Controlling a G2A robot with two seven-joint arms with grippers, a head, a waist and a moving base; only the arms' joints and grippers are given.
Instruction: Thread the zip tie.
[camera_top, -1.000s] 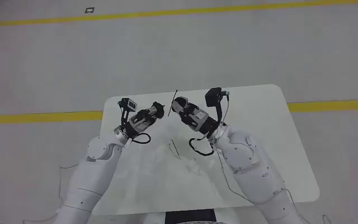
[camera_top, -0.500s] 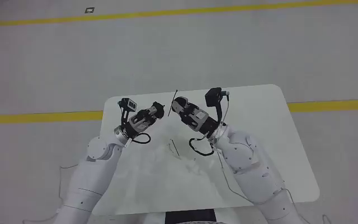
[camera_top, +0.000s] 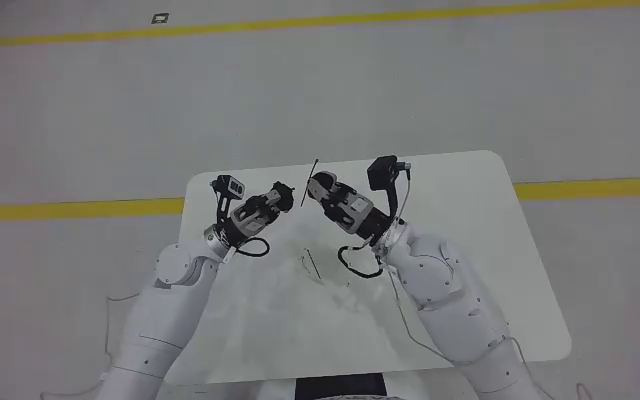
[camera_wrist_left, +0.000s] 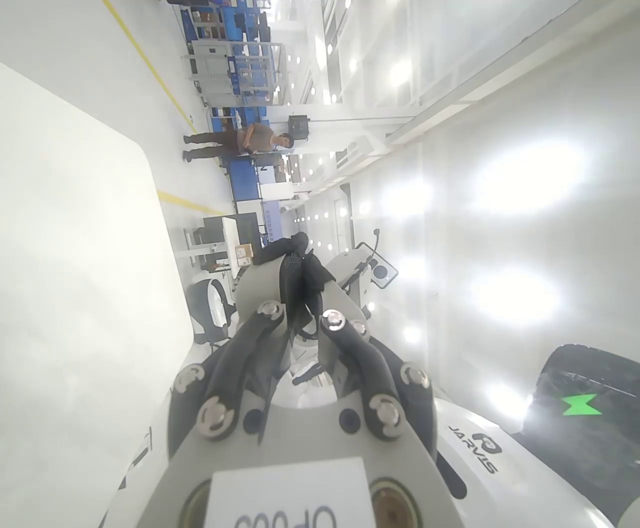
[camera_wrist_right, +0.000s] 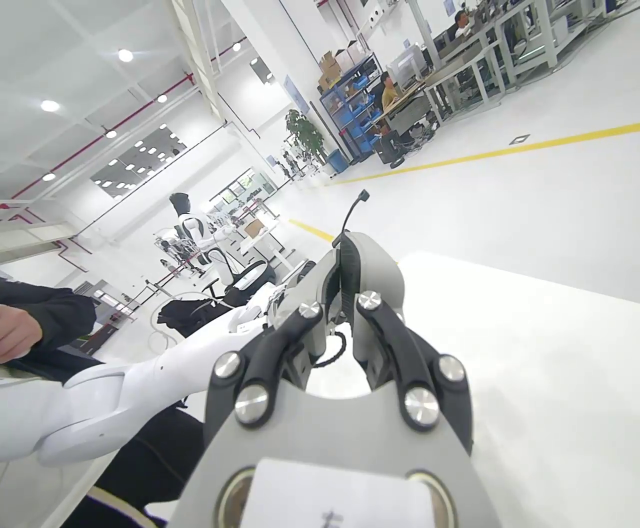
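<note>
White desk (camera_top: 450, 250) by its far edge, right gripper (camera_wrist_right: 345, 252) with fingers (camera_wrist_right: 372, 260) closed on an upright black zip tie (camera_wrist_right: 351, 215), left gripper (camera_top: 281, 192) just beside, fingers (camera_wrist_left: 260, 285) pressed together, contents unclear

The zip tie (camera_wrist_right: 351, 220) is thin, matt black plastic with a small moulded head. The right gripper (camera_wrist_right: 344, 260), clamped on it above the table (camera_wrist_right: 525, 325), has smooth pale-grey plastic finger shells, ribbed black rubbery pads, matt black link bars and bright polished metal pivot pins. The left gripper (camera_wrist_left: 297, 272), also above the table, has the same grey shells, black links and shiny pins. The table is smooth, white and faintly glossy.
</note>
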